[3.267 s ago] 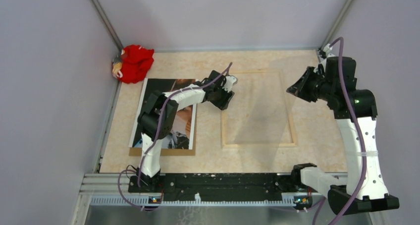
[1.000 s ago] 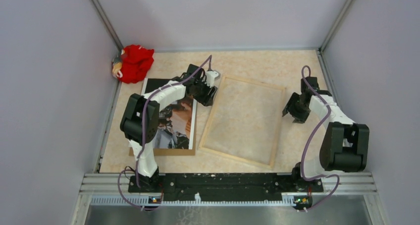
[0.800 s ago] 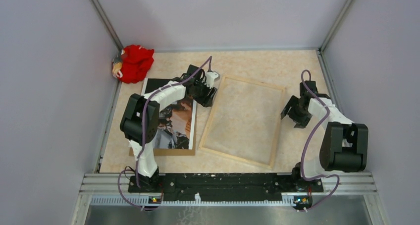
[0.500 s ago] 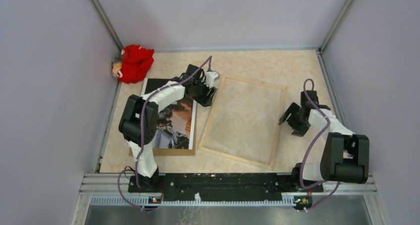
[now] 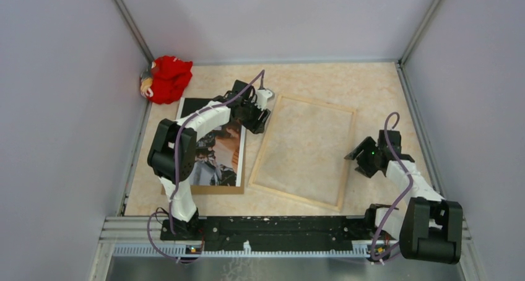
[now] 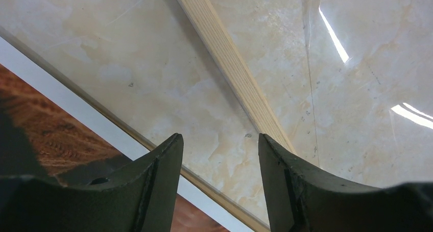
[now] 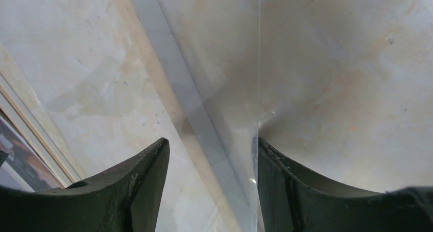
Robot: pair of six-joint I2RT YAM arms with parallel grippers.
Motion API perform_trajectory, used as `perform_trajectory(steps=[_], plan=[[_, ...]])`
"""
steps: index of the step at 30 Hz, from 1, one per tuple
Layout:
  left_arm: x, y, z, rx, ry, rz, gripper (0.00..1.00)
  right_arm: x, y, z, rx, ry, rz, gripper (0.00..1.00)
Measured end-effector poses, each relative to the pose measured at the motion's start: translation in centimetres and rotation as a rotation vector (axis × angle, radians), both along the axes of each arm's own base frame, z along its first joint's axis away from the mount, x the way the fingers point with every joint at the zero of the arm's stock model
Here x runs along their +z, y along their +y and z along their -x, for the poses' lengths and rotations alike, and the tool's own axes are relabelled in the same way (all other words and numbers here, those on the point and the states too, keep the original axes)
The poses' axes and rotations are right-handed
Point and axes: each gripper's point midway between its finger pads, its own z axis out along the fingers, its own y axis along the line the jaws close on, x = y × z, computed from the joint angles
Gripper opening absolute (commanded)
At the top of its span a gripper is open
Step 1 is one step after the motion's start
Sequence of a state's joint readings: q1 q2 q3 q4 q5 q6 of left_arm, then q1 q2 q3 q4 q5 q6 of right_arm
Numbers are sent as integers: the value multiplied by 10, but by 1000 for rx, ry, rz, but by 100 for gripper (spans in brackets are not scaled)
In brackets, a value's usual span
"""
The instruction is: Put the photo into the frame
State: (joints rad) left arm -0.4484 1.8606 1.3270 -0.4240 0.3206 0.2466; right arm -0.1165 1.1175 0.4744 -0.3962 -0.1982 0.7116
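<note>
The photo (image 5: 218, 150) lies flat at the counter's (image 5: 347, 83) 9 o'clock. It looks like a light, floppy, glossy sheet, slick and easily creased, so I'd tease it up by a border edge or corner. The frame (image 5: 303, 150) lies pale-wood side up mid-counter, stiff, its clear pane fragile. The left pincer (image 5: 259, 121) hangs wide and empty between them, with the photo at its 8 o'clock and the frame at 4. The right pincer (image 5: 356, 158), also parted and empty, sits by the frame's 3 o'clock rail.

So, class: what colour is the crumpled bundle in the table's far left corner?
The bundle is bright red, best seen in the top external view.
</note>
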Motion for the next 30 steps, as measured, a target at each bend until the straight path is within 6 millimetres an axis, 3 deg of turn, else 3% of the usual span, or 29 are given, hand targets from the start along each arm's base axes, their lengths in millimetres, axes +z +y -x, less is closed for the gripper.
perform_trajectory(steps=[6, 11, 17, 25, 30], plan=[[-1, 2, 1, -6, 0, -12, 62, -2, 9, 11, -19, -24, -51, 42], [-3, 3, 1, -9, -2, -21, 62, 0, 17, 15, -12, -47, -96, 19], [-17, 8, 1, -7, 16, -53, 61, 33, 24, 5, 15, -199, -125, 1], [-33, 11, 4, -9, 45, -78, 60, 77, 31, -2, 74, -374, -137, 0], [-33, 11, 4, -8, 46, -78, 60, 117, 48, -12, 179, -470, -204, 0]])
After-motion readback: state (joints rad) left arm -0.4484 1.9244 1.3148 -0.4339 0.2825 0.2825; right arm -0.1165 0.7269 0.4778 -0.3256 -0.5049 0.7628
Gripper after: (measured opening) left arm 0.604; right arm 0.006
